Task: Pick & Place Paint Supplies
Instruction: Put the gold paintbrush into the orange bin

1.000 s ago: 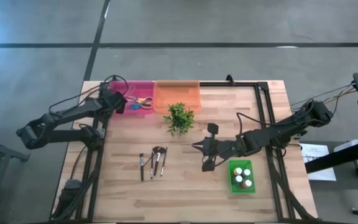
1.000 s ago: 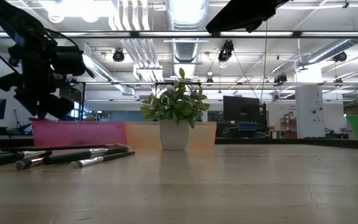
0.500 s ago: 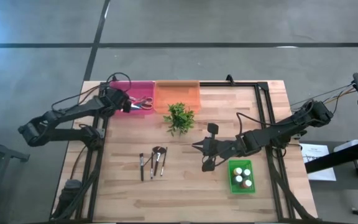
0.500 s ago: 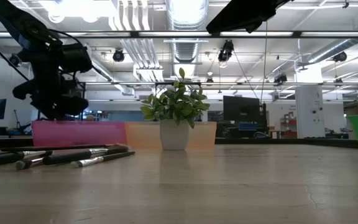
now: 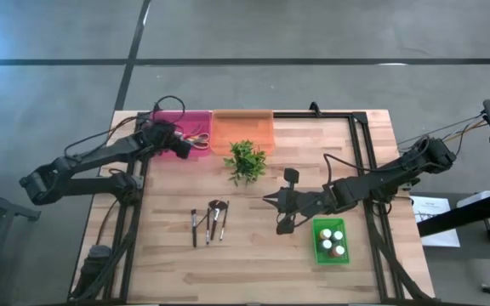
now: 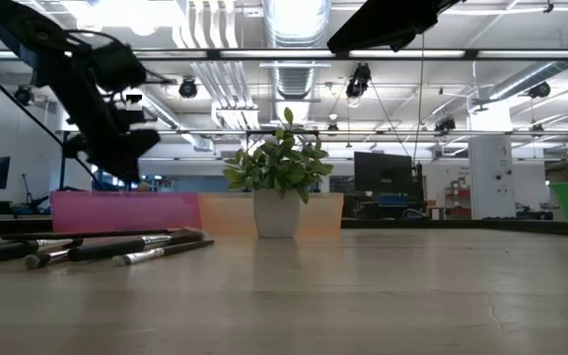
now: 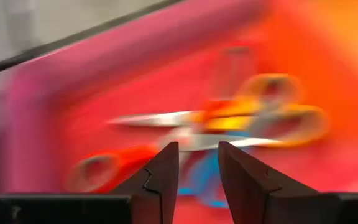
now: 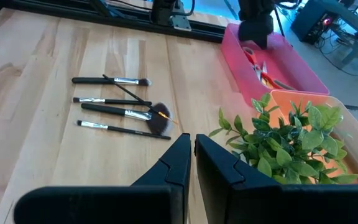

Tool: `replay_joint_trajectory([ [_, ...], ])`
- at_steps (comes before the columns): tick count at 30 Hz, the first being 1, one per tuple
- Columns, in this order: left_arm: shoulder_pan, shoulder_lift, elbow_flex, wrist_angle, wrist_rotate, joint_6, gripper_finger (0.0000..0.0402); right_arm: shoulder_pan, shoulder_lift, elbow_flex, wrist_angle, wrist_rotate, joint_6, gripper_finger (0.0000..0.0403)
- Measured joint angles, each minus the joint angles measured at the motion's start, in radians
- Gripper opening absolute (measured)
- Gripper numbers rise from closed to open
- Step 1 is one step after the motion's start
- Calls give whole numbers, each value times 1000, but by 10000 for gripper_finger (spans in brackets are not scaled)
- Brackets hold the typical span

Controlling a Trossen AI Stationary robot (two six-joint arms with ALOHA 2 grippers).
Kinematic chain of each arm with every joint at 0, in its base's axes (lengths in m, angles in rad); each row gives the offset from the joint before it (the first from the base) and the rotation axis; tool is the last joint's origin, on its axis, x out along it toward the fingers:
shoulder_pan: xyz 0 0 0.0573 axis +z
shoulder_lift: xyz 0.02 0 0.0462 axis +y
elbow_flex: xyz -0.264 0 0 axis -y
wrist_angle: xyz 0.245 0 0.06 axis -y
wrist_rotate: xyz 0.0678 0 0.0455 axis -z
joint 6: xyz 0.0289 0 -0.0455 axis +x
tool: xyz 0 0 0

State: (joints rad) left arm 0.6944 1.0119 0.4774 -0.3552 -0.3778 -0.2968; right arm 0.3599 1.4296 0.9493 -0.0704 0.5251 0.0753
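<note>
A pale wooden table [image 5: 253,255] with a black frame is seen on a grey concrete floor; across the low view an open workshop with ceiling ducts and lights is visible behind it.

At the table's 11 o'clock corner a pink bin [image 5: 196,119] is set, with an orange bin [image 5: 243,129] touching its side toward 12 o'clock. Scissors [image 7: 229,127] with orange and red handles are seen blurred inside the pink bin. A leafy potted plant [image 5: 246,160] stands just in front of the orange bin.

The brushes [image 5: 210,221] are laid side by side near the table's middle, toward 7 o'clock, roughly parallel; the one with the fluffy brown head [image 8: 159,122] is among them. At 4 o'clock a green bin [image 5: 331,240] is found, with small paint bottles [image 5: 333,240] standing in it, caps all white.

The left gripper [image 5: 179,146] is held above the pink bin, raised off the table in the low view [image 6: 116,128]. In its wrist view the fingers [image 7: 160,174] are parted by a narrow gap, and nothing is held.

The right gripper [image 5: 276,212] is parked just beside the green bin, on its 9 o'clock side. Its fingers [image 8: 176,163] are seen nearly touching, with nothing between them.
</note>
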Motion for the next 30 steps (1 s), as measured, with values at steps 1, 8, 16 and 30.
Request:
replay_joint_trajectory([
  [1,-11,-20,0,12,67,26,120,0,0,0,0,0,0,22],
  [8,-142,-147,-14,144,549,203,120,0,0,0,-1,0,-1,22],
  [16,-432,-179,-46,361,872,525,120,7,0,-1,-1,1,-30,22],
  [30,-817,-179,-32,619,850,734,120,129,-3,90,-4,0,-304,22],
])
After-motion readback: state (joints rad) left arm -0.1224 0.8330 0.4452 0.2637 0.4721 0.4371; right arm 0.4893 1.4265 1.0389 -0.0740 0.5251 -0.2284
